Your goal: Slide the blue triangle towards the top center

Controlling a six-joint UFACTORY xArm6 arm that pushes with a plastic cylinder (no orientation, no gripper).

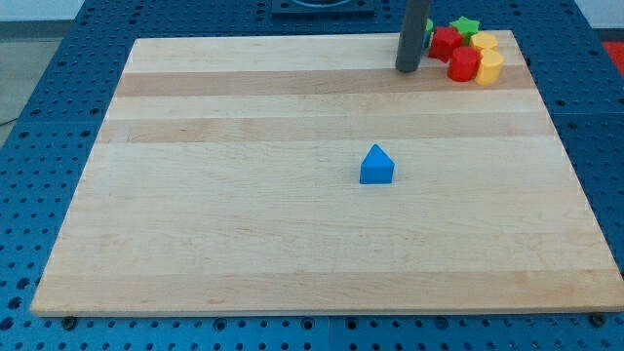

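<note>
The blue triangle (376,166) lies alone on the wooden board (244,195), a little right of the board's middle. My tip (408,70) rests near the board's top edge, right of centre. It is well above the blue triangle and slightly to its right, with bare board between them. The rod rises out of the view's top.
A cluster of blocks sits in the top right corner just right of my tip: two red blocks (446,42) (463,64), two yellow blocks (489,67) (484,42) and a green star (466,25). A blue perforated table (39,146) surrounds the board.
</note>
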